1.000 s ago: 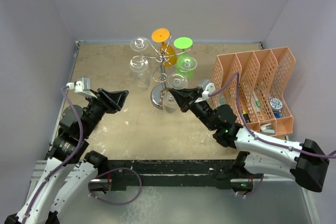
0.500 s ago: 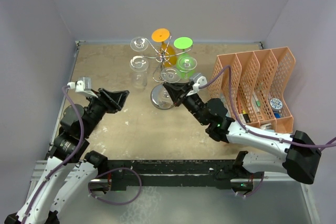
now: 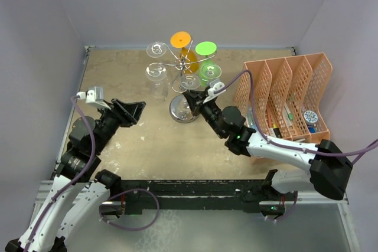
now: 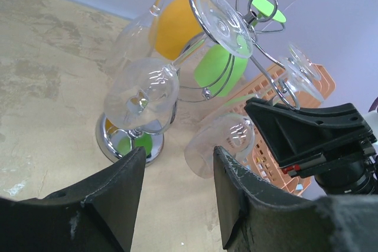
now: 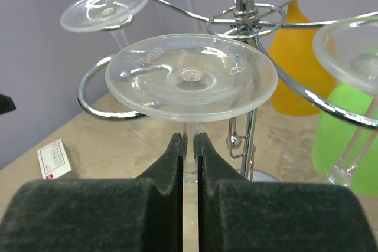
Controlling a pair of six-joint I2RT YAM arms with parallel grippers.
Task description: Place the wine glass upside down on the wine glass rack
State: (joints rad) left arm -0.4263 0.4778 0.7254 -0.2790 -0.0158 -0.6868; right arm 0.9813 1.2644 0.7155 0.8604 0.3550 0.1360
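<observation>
The table (image 3: 118, 81) carries wine glass rack (image 3: 178, 112) and orange organiser (image 3: 289, 95).

Robot lab: bare-walled test table (image 3: 136, 140)

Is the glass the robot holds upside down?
Upside down: the wine glass has its round foot facing up, above the right gripper pinching its stem.

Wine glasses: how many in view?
6. On the wine glass rack: three clear glasses, an orange glass, a green glass. Right gripper holds a fourth clear glass. None seems hidden.
</observation>
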